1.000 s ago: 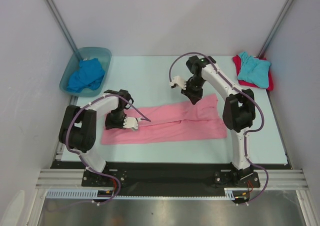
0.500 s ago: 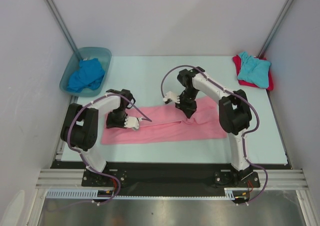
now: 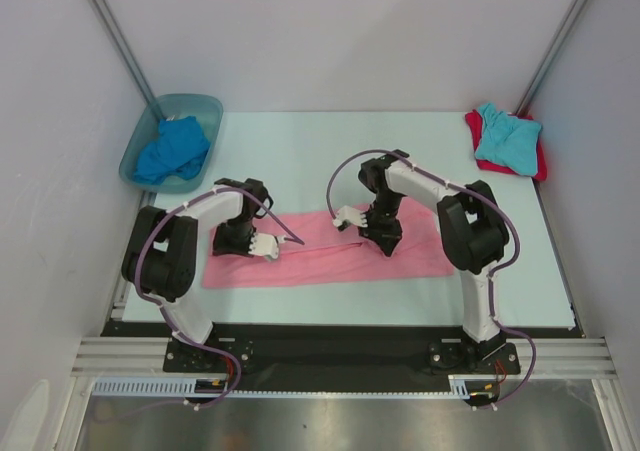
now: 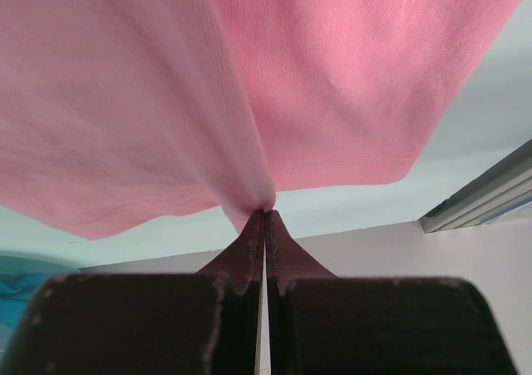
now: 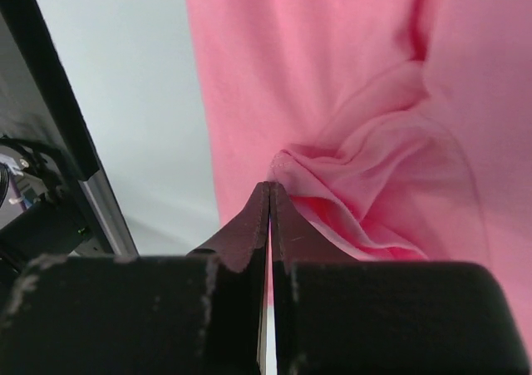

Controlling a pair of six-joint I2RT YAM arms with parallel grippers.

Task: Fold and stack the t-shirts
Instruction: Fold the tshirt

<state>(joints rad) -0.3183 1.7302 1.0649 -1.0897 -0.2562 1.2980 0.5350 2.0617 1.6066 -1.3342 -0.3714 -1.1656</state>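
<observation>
Swinging inward and toward the near edge, the right gripper point(image 3: 388, 239) is dragging the far hem of the soft pink short-sleeved t-shirt point(image 3: 330, 263) over its own middle, while the left gripper point(image 3: 230, 241) is staying put at the shirt's left end. Both are clenched on pink cloth, and each wrist view is showing fingertips pressed together on a thin pinch of fabric. The shirt is lying as a long band across the near part of the pale green table point(image 3: 300, 151). Cloth is bunching into ridges just beyond the right fingertips, so the fold is probably heading for a lumpy, crooked edge. With pinches this slight, any pull between the arms is also risking one end slipping free and the fold falling open.
</observation>
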